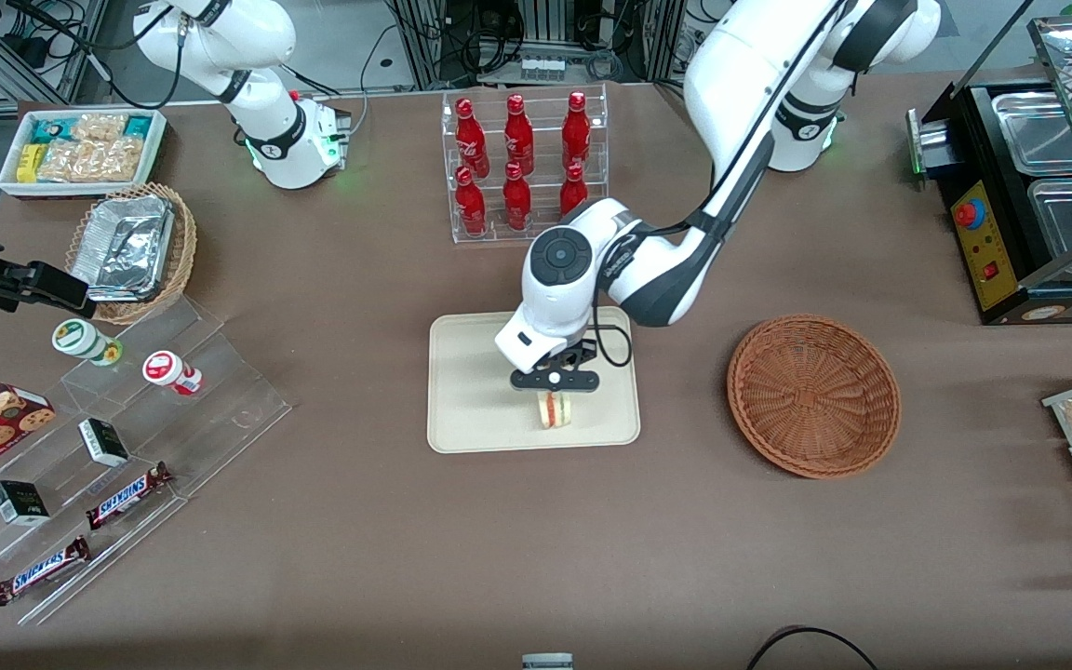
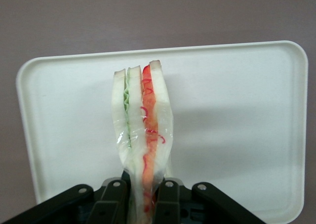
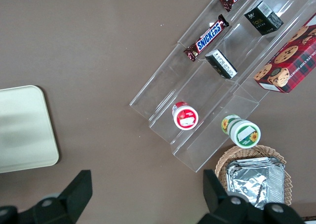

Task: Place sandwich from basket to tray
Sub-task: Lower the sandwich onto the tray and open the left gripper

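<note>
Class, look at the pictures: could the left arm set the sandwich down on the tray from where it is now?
Probably yes: the gripper, shut on the sandwich, hangs directly above bare tray surface.

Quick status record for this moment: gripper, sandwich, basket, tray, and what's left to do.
gripper: the gripper is over the tray, shut on the sandwich
sandwich: the sandwich is held on edge between the fingers, in clear wrap, over the tray; contact with it cannot be told
basket: the basket is beside the tray, toward the working arm's end, with nothing in it
tray: the tray is otherwise bare
remaining: release not yet done
</note>
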Available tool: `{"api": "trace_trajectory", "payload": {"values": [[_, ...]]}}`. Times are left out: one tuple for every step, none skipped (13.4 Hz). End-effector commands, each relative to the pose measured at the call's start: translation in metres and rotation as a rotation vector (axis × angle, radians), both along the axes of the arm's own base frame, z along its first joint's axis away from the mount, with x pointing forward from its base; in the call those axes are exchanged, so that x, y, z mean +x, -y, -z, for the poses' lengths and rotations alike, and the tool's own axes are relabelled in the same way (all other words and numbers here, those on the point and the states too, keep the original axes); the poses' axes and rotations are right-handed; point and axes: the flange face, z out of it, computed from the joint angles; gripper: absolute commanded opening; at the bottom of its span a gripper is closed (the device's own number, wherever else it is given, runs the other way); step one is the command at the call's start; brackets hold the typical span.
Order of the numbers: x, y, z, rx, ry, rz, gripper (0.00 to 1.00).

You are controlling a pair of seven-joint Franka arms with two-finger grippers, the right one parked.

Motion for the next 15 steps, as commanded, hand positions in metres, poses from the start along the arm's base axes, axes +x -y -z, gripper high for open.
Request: {"api": "trace_trajectory", "payload": {"values": [[0.0, 0.017, 0.017, -0.013, 0.035, -0.002, 0.0], [0.0, 0.019, 0.021, -0.018, 0.036, 0.0, 0.0], [0.0, 0.019, 0.026, -0.018, 0.034, -0.002, 0.0], [0.001, 0.02, 0.03, -0.017, 0.031, -0.003, 0.0], [0.0, 0.02, 0.036, -0.015, 0.026, -0.002, 0.0], [-0.012, 0.033, 0.037, -0.021, 0.036, 0.022, 0.0], [-0.016, 0.037, 0.042, -0.022, 0.036, 0.022, 0.0], [-0.016, 0.037, 0.045, -0.023, 0.035, 0.017, 0.0], [-0.016, 0.038, 0.045, -0.024, 0.034, 0.018, 0.0], [-0.017, 0.037, 0.045, -0.022, 0.034, 0.019, 0.0], [-0.018, 0.038, 0.046, -0.02, 0.032, 0.022, 0.07], [-0.018, 0.037, 0.047, -0.018, 0.032, 0.025, 0.38], [-0.019, 0.037, 0.048, -0.014, 0.032, 0.033, 0.89], [-0.018, 0.037, 0.046, -0.007, 0.043, 0.039, 1.0], [-0.018, 0.037, 0.042, -0.005, 0.047, 0.039, 1.0]]}}
